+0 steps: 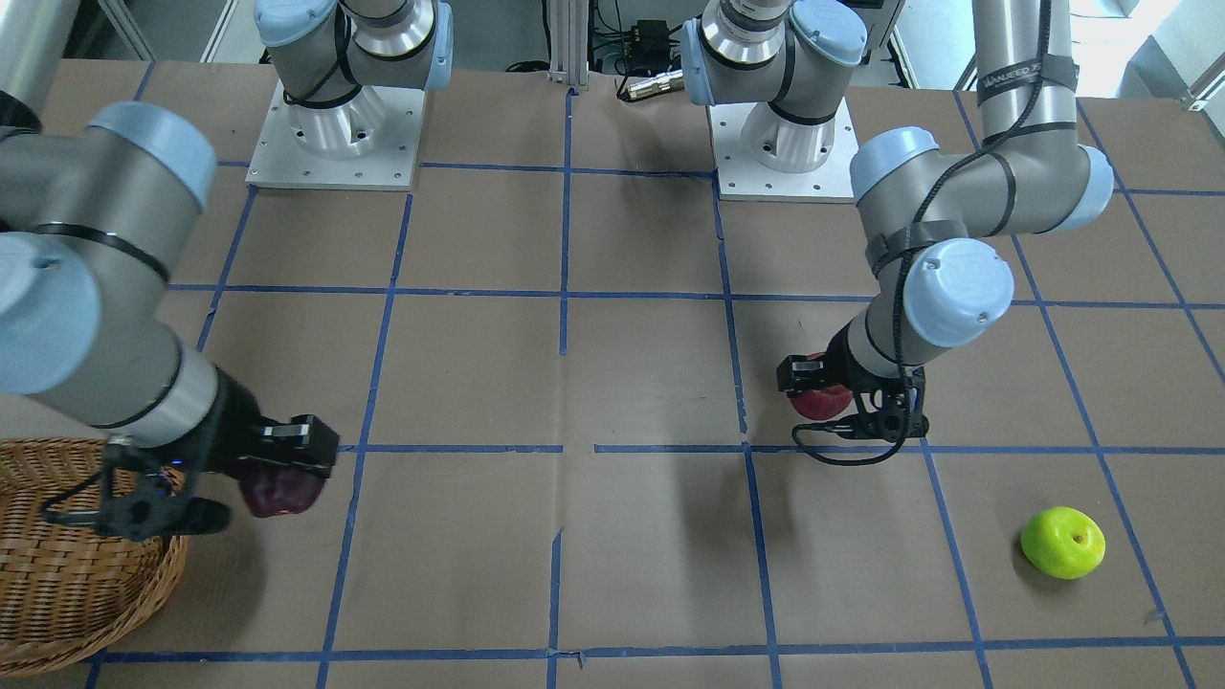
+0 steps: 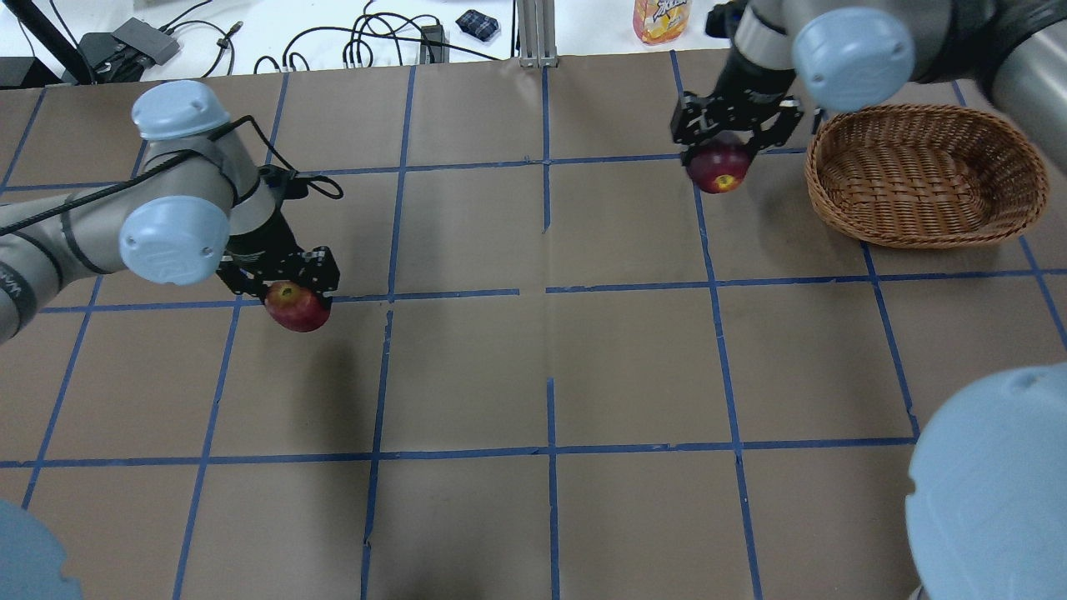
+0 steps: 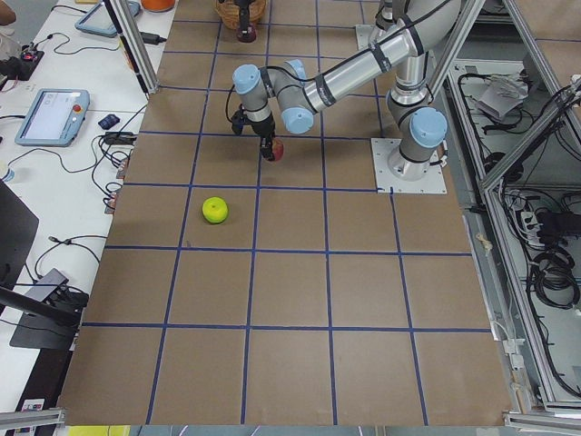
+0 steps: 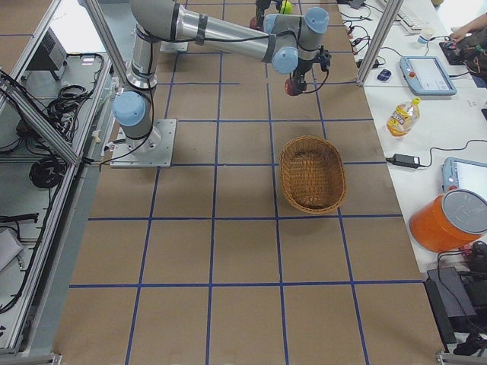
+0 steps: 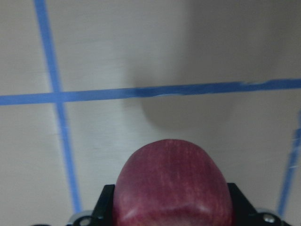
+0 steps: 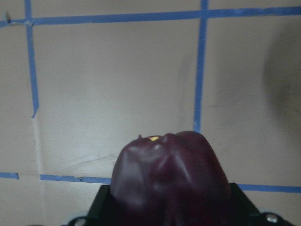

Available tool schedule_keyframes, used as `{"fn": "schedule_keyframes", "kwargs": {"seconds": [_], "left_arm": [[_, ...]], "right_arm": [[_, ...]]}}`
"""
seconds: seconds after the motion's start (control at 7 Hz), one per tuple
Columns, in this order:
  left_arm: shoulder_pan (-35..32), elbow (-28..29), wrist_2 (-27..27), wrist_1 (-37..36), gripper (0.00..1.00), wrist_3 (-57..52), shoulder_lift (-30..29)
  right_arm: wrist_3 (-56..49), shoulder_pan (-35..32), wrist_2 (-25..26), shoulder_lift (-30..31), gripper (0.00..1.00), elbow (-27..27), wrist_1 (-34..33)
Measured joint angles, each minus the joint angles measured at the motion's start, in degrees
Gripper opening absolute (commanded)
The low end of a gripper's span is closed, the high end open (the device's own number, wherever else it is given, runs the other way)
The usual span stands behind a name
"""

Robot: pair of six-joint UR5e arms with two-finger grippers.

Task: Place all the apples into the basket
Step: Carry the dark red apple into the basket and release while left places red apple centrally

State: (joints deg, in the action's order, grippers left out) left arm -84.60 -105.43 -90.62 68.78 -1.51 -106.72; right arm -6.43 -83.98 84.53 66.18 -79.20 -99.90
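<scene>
My left gripper (image 2: 292, 293) is shut on the red apple (image 2: 297, 308) and holds it above the table on the left; the apple fills the bottom of the left wrist view (image 5: 173, 183). My right gripper (image 2: 723, 150) is shut on the dark maroon apple (image 2: 718, 170), held above the table just left of the wicker basket (image 2: 917, 237). The maroon apple also shows in the right wrist view (image 6: 169, 176). The lime green apple (image 1: 1062, 543) lies alone on the table, beyond my left arm and away from the basket (image 1: 57, 612). I see no apple in the basket.
The table is brown paper with a blue tape grid (image 2: 546, 292). A juice bottle (image 2: 660, 18) and cables lie beyond the far edge. Both arm bases (image 1: 335, 134) stand at the robot's side of the table.
</scene>
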Motion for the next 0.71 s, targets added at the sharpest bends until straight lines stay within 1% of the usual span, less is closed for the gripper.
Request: {"fn": "schedule_keyframes", "kwargs": {"seconds": [0.14, 0.29, 0.43, 0.57, 0.71], "left_arm": [[-4.76, 1.91, 4.08, -0.46, 0.25, 8.09, -1.16], [-9.79, 4.17, 8.17, -2.27, 0.25, 15.20, -3.10], [-14.70, 5.74, 10.59, -6.44, 0.25, 19.63, -5.73], [-18.68, 6.46, 11.85, -11.05, 0.83, 21.83, -8.69], [-21.15, 6.76, 12.28, -13.52, 1.00, 22.86, -10.97]], "right_arm": [[-5.76, 4.83, 2.73, -0.24, 0.00, 1.44, 1.52], [-12.05, 9.73, 4.68, -1.37, 0.00, 2.04, 1.23], [-17.89, 14.45, 5.86, -3.32, 0.00, 2.36, -0.50], [-23.32, 17.97, 6.32, -5.09, 0.00, 2.41, -2.85], [-28.04, 20.75, 6.50, -6.99, 0.00, 2.41, -5.63]]}}
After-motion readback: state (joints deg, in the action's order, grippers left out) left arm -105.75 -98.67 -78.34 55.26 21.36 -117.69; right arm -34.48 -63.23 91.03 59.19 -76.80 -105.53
